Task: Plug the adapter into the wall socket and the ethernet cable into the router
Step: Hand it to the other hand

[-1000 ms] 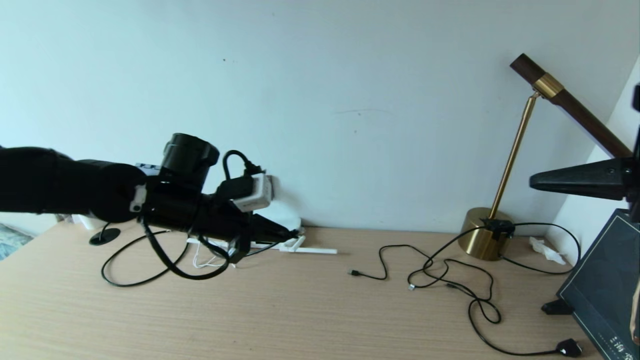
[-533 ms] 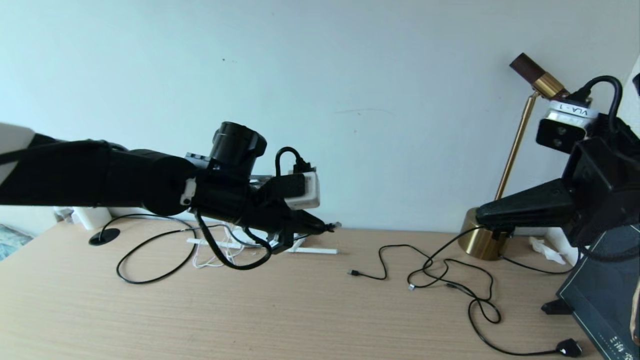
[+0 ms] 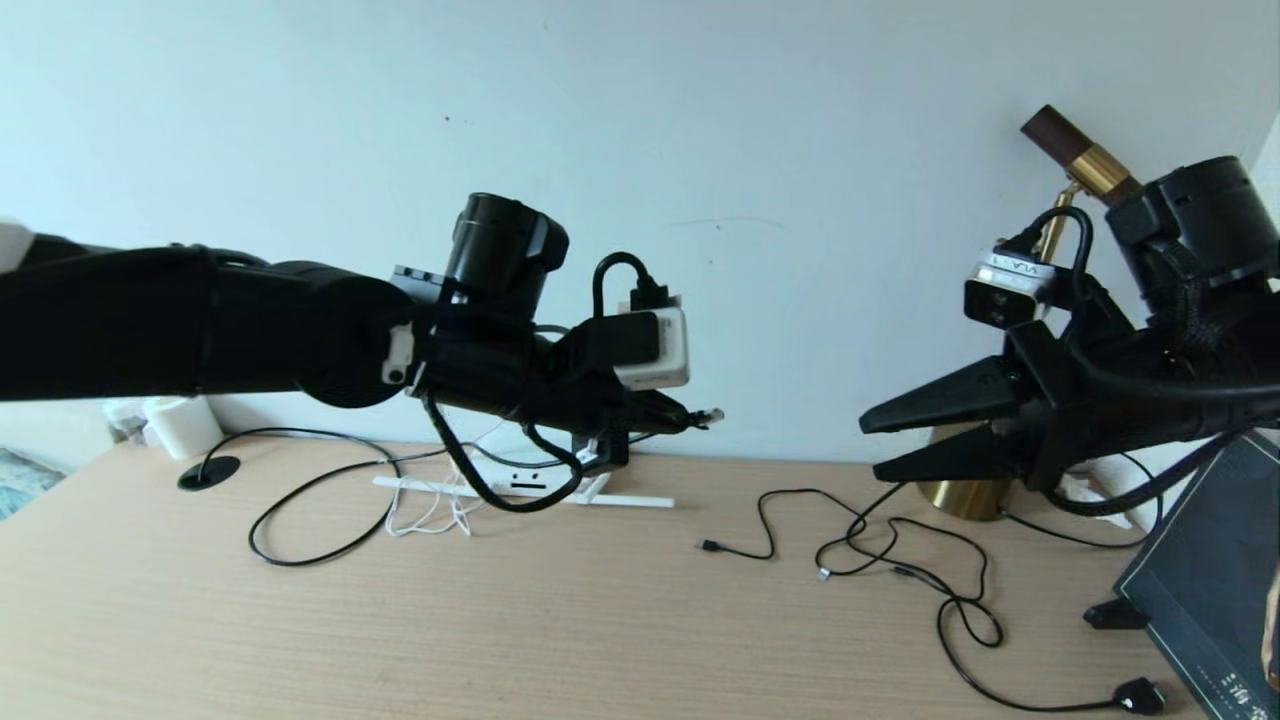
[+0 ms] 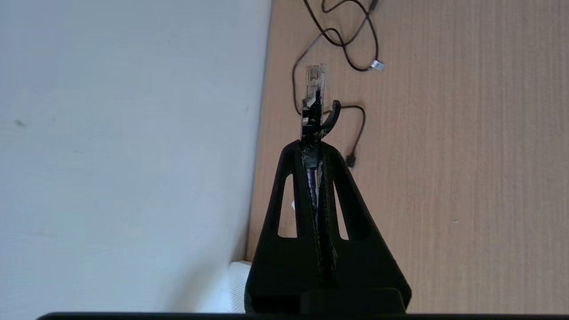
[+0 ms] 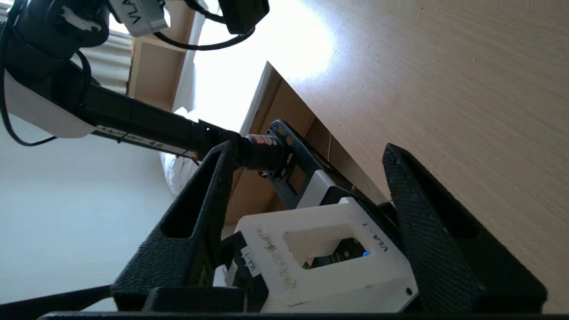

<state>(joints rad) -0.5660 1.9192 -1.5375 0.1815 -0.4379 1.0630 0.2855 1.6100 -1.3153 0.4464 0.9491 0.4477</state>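
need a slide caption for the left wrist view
Left end effector shut on the ethernet cable, clear plug pointing out over the wooden desk.

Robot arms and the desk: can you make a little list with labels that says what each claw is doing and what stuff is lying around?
left gripper: shut on the ethernet cable, clear tip sticking out past the fingers, held above the desk
right gripper: open, empty, pointing toward the left gripper
router: white, on the desk by the wall, behind the left arm, partly hidden
thin black cables: loose on the desk, between the arms
lamp: brass base, at the back right
wall socket: not in view
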